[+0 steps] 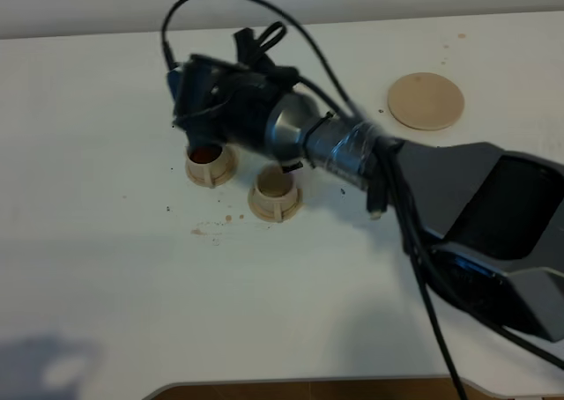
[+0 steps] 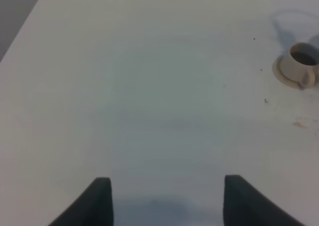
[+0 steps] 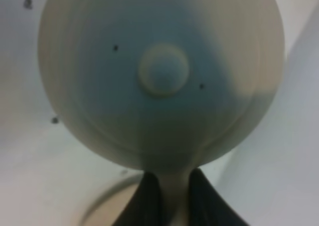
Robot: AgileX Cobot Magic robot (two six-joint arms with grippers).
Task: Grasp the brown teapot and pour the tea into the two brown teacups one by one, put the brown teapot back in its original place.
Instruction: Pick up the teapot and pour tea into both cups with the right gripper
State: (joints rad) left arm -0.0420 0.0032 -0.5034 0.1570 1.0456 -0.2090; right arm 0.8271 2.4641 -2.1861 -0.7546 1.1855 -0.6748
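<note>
While right fingers (image 3: 148, 198) clamp the round beige ceramic teapot (image 3: 159, 71) and left fingers (image 2: 97, 203) hang spread, pour gently, centred over the small tan teacup (image 1: 210, 166).

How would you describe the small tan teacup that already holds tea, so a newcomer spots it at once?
On the white table, the dark right arm reaches left toward two small pale-tan cylindrical teacups. The one meant is the left teacup, partly beneath the arm's end. It shows dark reddish-brown liquid inside, while the right teacup looks pale inside.
</note>
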